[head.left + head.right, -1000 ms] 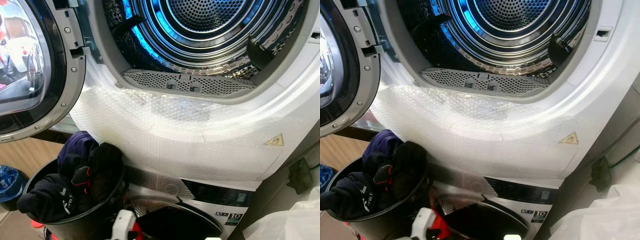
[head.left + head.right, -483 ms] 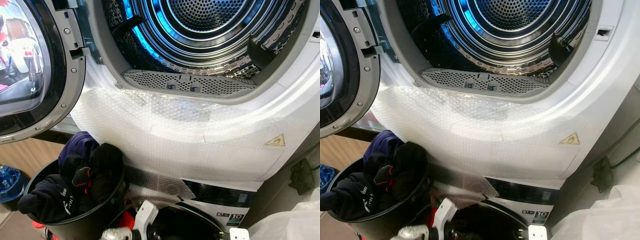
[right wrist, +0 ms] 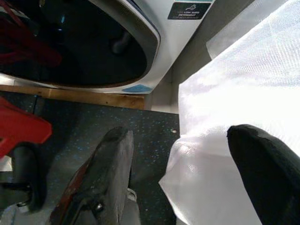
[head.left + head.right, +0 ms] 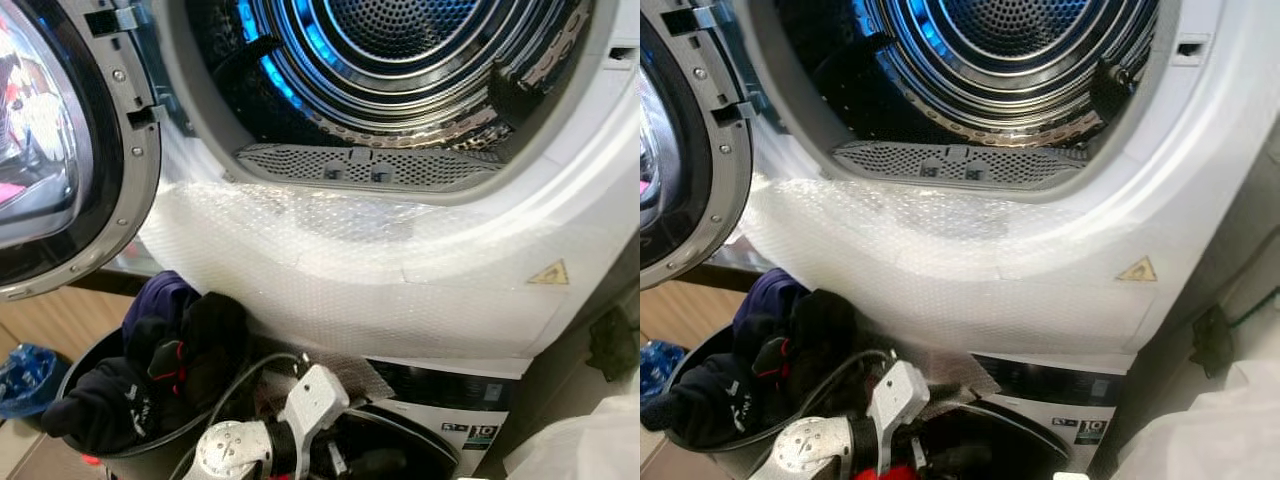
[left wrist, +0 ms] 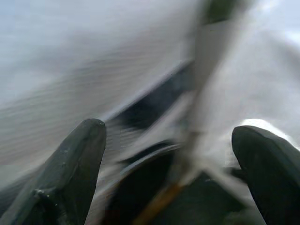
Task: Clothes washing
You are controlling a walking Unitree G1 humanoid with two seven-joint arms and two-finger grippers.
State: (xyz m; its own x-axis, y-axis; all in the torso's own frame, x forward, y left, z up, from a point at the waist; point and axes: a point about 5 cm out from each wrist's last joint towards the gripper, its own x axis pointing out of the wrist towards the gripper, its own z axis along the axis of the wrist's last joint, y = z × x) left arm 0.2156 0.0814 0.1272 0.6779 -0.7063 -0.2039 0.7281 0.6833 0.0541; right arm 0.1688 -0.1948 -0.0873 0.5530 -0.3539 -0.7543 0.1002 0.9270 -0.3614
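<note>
Dark clothes [image 4: 150, 370] are heaped in a black basket [image 4: 135, 465] at the lower left, below the open upper machine. Its steel drum [image 4: 420, 50] glows blue inside, and no clothes can be made out in it. The round door [image 4: 60, 150] is swung open to the left. My left arm [image 4: 300, 410] rises at the bottom centre, just right of the basket and in front of the lower machine. The left gripper [image 5: 173, 136] is open, its view blurred by motion. Low near the floor, the right gripper [image 3: 187, 136] is open with nothing between its fingers.
Bubble wrap [image 4: 330, 260] covers the white front panel under the drum opening and its lint grille [image 4: 360, 165]. The lower machine's dark round door [image 3: 70, 47] is below. A white plastic sheet [image 3: 234, 93] lies at the right. A blue object [image 4: 25, 375] sits at the far left.
My left arm has come up into view from the bottom edge, next to the basket. The head view has shifted slightly. The clothes and the door stay as they were.
</note>
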